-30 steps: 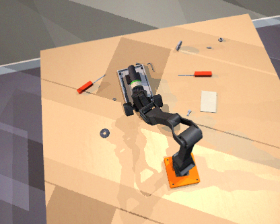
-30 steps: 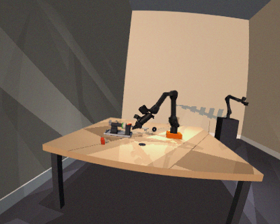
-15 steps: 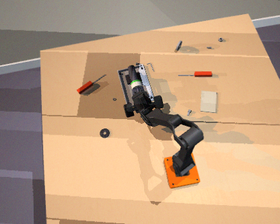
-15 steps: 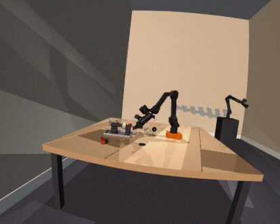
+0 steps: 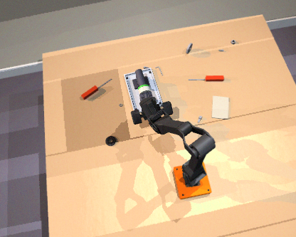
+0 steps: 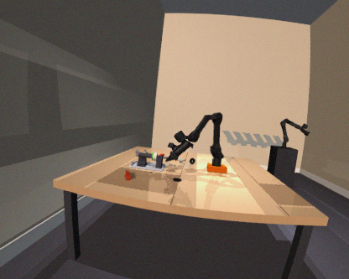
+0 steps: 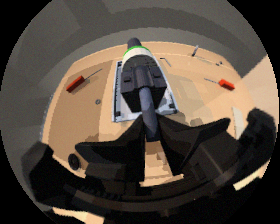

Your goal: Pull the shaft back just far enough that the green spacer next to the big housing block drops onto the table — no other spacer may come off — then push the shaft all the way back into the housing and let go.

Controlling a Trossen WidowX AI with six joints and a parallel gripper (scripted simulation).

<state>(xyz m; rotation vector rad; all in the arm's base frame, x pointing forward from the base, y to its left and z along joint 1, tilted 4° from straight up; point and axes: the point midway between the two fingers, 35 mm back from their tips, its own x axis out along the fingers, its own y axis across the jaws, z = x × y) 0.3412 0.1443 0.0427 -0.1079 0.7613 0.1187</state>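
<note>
The green spacer (image 5: 143, 86) (image 6: 152, 156) (image 7: 135, 50) is a thin ring up on the shaft line, between the dark housing block (image 5: 140, 77) (image 6: 143, 159) (image 7: 133, 42) and the wider white spacer (image 5: 144, 90) (image 7: 136, 59). A dark near block (image 6: 159, 161) (image 7: 144, 89) stands at the tray's arm-side end. The grey shaft (image 7: 148, 107) sticks out of this block toward the arm. My gripper (image 6: 169, 160) (image 7: 148, 116) is shut on the shaft's protruding end, just outside the near block. The shaft inside the spacers and housing is hidden.
The fixture stands on a white tray (image 5: 156, 85) (image 7: 116, 100). Red screwdrivers (image 5: 89, 92) (image 5: 214, 78) (image 7: 75, 84) (image 7: 226, 84) lie on both sides. A black disc (image 5: 112, 139) (image 6: 177, 179) (image 7: 74, 161) lies front left, a pale block (image 5: 220, 107) right, small hardware around.
</note>
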